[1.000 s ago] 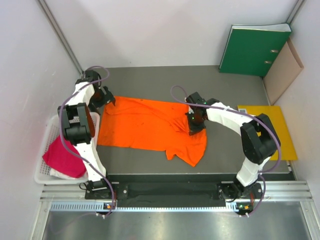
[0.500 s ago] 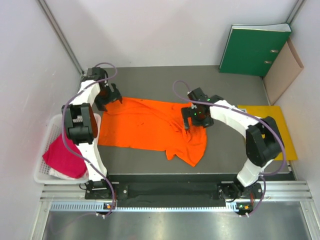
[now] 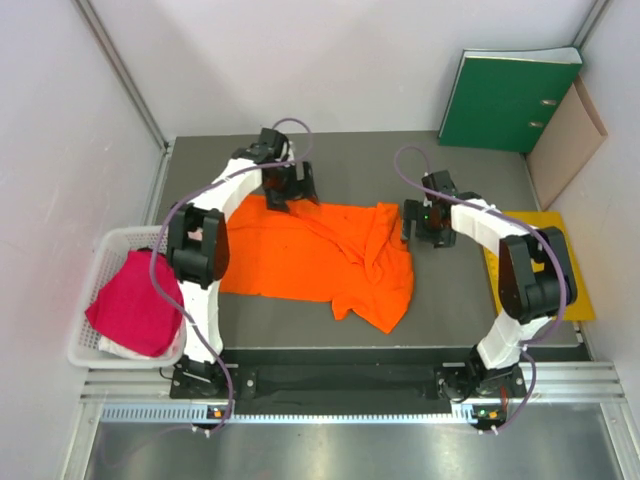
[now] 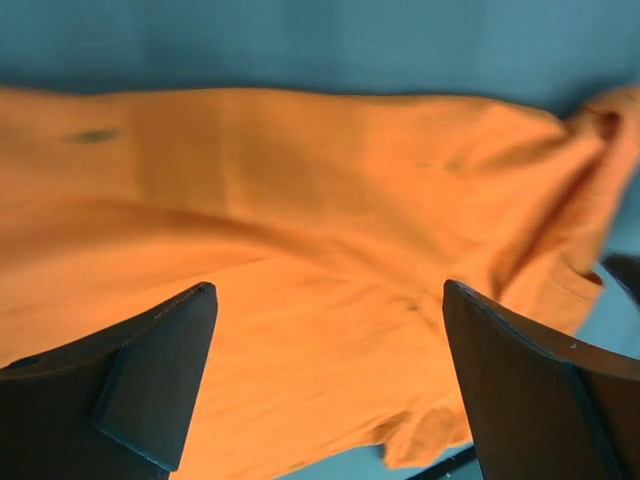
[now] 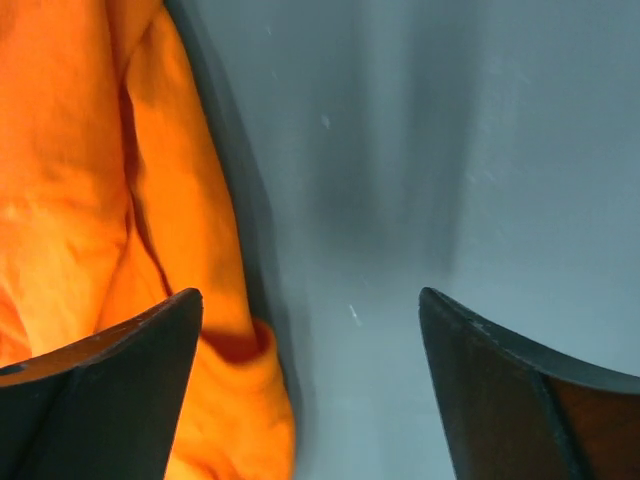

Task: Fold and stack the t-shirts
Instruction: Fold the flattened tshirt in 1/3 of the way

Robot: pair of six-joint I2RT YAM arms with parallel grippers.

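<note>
Magenta t-shirt (image 3: pixel 135 310) lies heaped in the white basket (image 3: pixel 100 262) just off the near left corner of the table (image 3: pixel 470 310). Farther in, the orange t-shirt (image 3: pixel 300 255) is spread over the middle of the table. Its left half is flat and its right half is bunched into folds, with one loose flap reaching toward the near edge. The right gripper (image 3: pixel 420 224) hangs just beside the shirt's rumpled right edge, above bare table, its fingers (image 5: pixel 110 400) wide apart with nothing between them. A yellow envelope (image 3: pixel 560 255) lies flat along the right edge. The left gripper (image 3: pixel 290 187) hovers over the shirt's far edge, fingers (image 4: pixel 150 380) spread and empty. A green binder (image 3: pixel 505 100) stands at the far right corner.
</note>
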